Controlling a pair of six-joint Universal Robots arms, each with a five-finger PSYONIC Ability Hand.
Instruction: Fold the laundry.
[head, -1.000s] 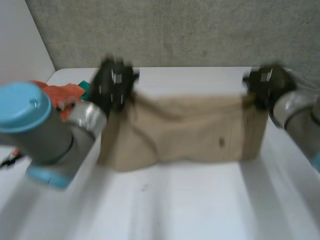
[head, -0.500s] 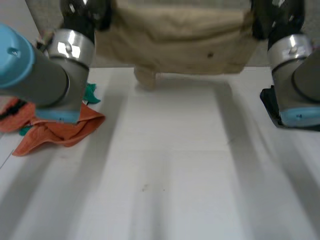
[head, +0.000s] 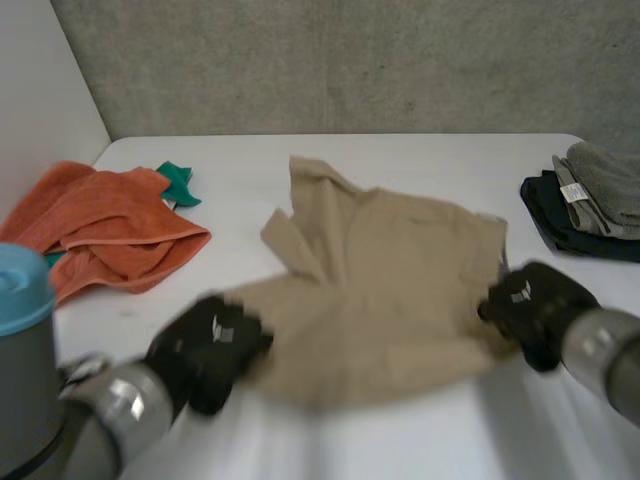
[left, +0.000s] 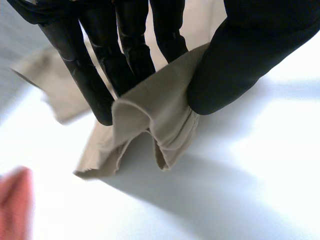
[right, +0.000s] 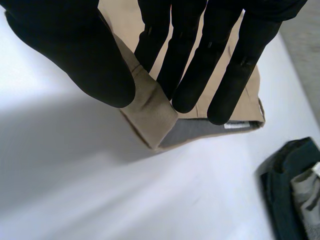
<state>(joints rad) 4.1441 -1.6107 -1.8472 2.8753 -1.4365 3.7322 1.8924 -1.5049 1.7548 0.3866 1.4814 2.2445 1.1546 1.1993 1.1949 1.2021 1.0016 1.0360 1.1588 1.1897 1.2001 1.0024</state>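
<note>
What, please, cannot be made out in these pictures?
Head view: the left hand and right hand cover the near corners of the tan garment.
Head view: the folded pile is cut off at the edge.
Head view: the orange towel hides part of the green cloth.
Right wrist view: the garment's white label is too small to read.

The garment (head: 390, 290) lies spread mid-table (head: 400, 440). My left hand (head: 205, 350) pinches its near left corner, my right hand (head: 535, 305) its near right corner. A towel heap (head: 100, 225) lies left of it, a folded stack (head: 585, 205) right.
</note>
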